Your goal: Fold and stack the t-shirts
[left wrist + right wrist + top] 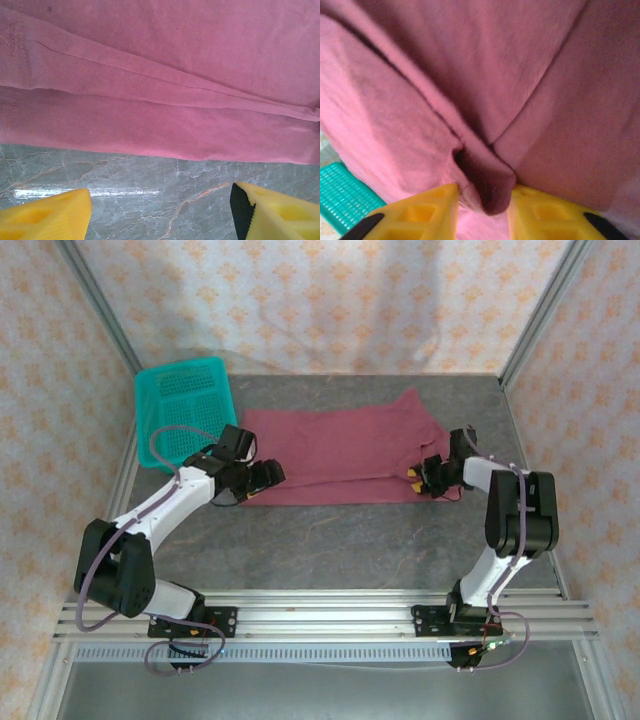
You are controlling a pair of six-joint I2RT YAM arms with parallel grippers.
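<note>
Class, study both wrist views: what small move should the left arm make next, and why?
Probably ease the left gripper forward onto the near edge of the maroon t-shirt and close. It is open over bare table, just short of the cloth edge, while the right gripper pinches a fold of the shirt.

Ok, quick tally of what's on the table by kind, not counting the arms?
Maroon t-shirt: 1
Teal mesh basket: 1
Total: 2
</note>
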